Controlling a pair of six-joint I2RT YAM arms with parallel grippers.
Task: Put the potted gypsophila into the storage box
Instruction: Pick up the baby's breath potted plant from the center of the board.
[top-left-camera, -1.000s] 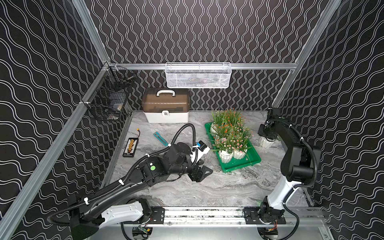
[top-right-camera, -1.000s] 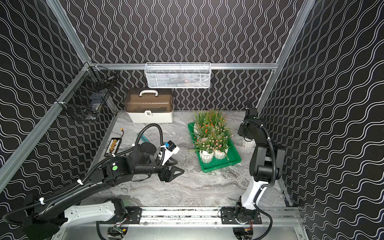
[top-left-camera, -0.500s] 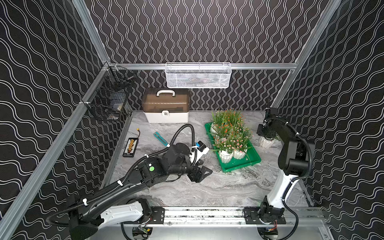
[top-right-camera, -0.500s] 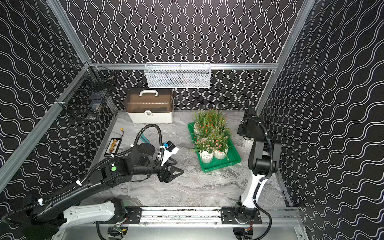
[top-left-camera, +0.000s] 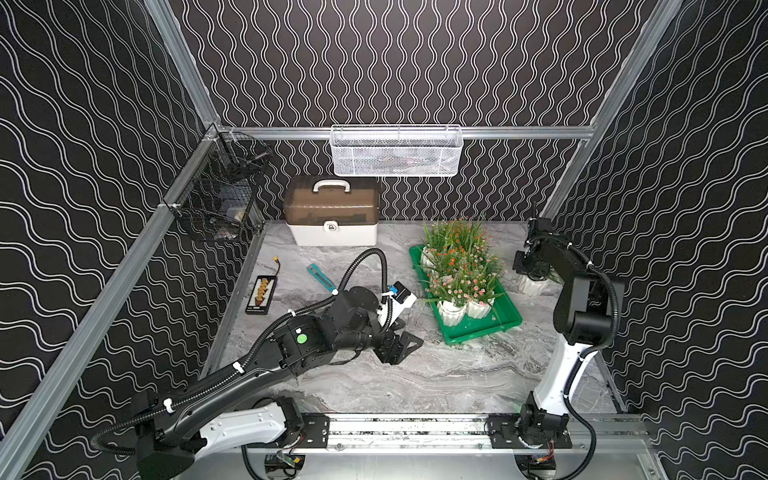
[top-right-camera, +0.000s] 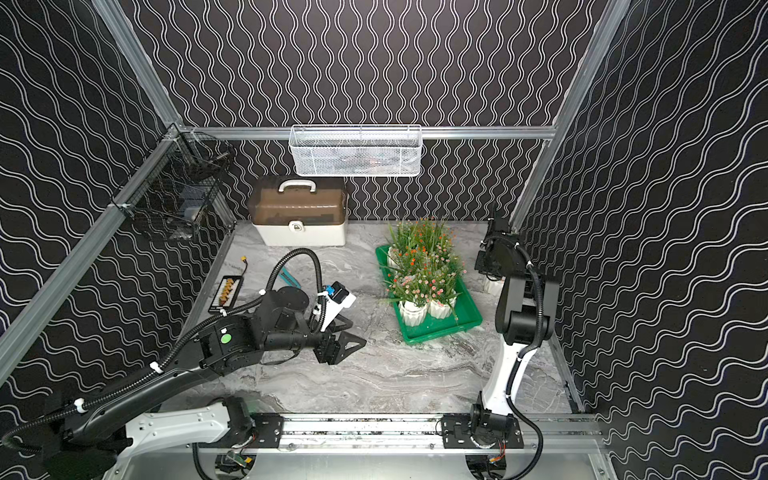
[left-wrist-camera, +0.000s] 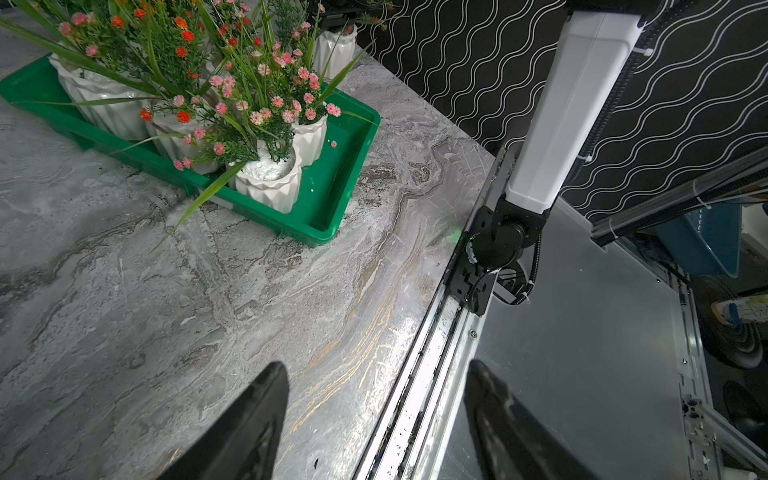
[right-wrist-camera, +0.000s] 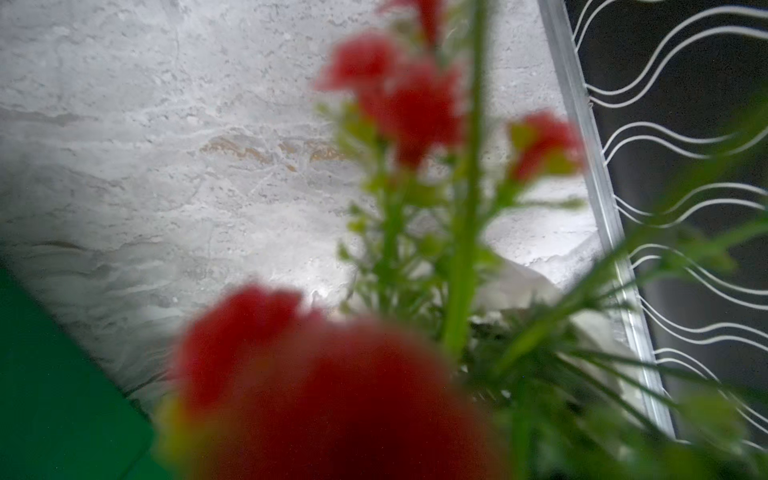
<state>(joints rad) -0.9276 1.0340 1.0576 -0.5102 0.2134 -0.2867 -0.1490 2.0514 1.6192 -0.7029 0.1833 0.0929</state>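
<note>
Over by the right wall, right claw (top-left-camera: 532, 272) sits down among the stems of the lone pot (top-left-camera: 533, 287). That pot stands on the table (top-left-camera: 436, 374) just beside the green tray (top-left-camera: 482, 332), outside its rim. Leaves hide the jaws in both top views, and the right wrist view gives only blurred red flowers (right-wrist-camera: 415, 104). It is a little open; cannot tell whether it grips the pot. Tray holds a packed cluster of pots (top-left-camera: 451, 311), count hidden under foliage. Near end shows bare green floor, room for one more. Left claw (left-wrist-camera: 376, 365) hangs wide apart and empty, high over the table, short of the tray. Judged nearly done: one pot left to grab, lift and set in.
</note>
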